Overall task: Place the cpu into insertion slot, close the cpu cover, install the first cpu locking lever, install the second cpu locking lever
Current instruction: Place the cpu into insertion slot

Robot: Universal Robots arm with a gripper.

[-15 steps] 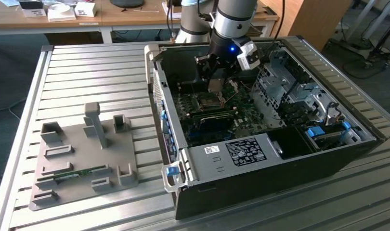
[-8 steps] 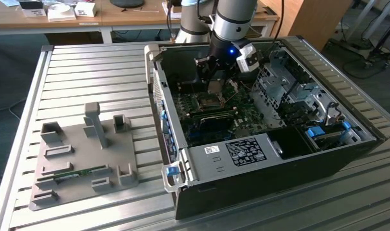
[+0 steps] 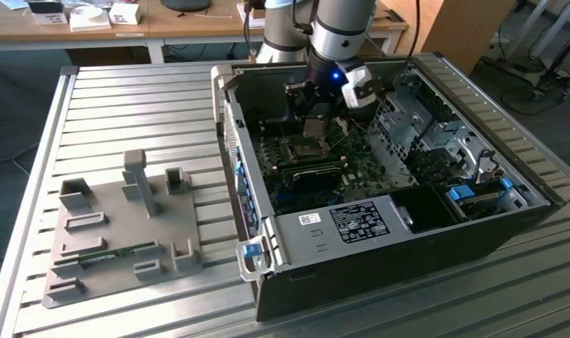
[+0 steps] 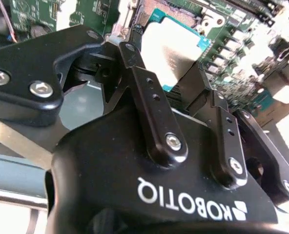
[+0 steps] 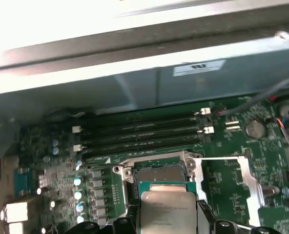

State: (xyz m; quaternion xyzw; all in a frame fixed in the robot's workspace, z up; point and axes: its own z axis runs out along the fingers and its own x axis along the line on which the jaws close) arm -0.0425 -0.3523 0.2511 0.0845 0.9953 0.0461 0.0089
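hand [image 5: 169,222] clenched on cpu [image 5: 168,208] edges, chip tilted just above open socket [image 5: 156,174] on motherboard [image 5: 232,146]; flat hold needed for square drop-in.

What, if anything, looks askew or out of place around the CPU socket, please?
Only the cpu's tilt stands out. The gripper holds the cpu over the open socket, tilted to it, and no damage shows on the motherboard around it.

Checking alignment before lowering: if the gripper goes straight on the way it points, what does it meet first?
The gripper, holding the cpu, would probably meet the open insertion slot first; depth is unclear.
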